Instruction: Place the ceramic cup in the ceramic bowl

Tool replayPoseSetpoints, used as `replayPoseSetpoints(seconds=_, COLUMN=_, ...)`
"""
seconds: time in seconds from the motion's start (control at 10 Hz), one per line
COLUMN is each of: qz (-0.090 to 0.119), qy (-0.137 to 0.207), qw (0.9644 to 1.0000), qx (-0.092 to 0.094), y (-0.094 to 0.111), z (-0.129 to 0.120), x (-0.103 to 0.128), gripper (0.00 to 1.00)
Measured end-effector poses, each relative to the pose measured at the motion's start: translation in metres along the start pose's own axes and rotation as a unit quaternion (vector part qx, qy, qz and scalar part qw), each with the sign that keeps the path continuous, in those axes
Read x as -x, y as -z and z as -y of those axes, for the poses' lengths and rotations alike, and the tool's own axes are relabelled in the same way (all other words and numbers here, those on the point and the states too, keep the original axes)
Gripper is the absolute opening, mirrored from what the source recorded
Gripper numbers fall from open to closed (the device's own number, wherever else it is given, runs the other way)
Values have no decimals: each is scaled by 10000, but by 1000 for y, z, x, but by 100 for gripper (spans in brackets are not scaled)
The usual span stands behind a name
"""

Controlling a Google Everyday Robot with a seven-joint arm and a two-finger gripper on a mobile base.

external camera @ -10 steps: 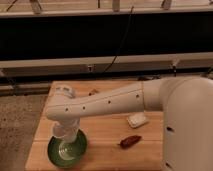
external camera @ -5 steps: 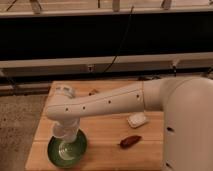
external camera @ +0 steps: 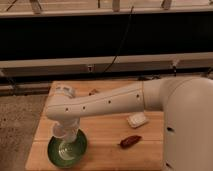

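Finding 1, position. The gripper [external camera: 65,129] hangs at the lower end of the arm [external camera: 105,102], in the lower left of the frame. It is directly over the upper part of the bowl [external camera: 83,148]. The bowl sits on the table [external camera: 105,152] near its lower left corner.

Finding 2, the cup. We read the pale cylindrical mass at the gripper's tip as the cup [external camera: 65,136]. It appears upright, with its long axis vertical. It sits at or just above the bowl's upper rim, toward the bowl's upper side rather than its centre. We cannot tell whether its base touches the bowl.

Finding 3, grip. The gripper and cup merge into one pale shape. We cannot tell whether the gripper is clamped on the cup or has let go.

Finding 4, judgement. The deciding relation is vertical: the bowl lies straight below the cup, so the remaining travel looks to be downward only. A slight shift toward the lower edge of the frame would centre the cup better.

Finding 5, surroundings. A white block [external camera: 137,120] and a dark red item [external camera: 130,141] lie well to the right, clear of the bowl.
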Motion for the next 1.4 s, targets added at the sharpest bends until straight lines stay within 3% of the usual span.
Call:
replayPoseSetpoints(seconds=1.0, qz=-4, qy=53, qw=10000, qx=4, y=2, z=0, x=-1, gripper=9)
replayPoseSetpoints(seconds=1.4, qz=-9, qy=74, qw=10000, qx=15, y=1, z=0, x=-1, gripper=3)
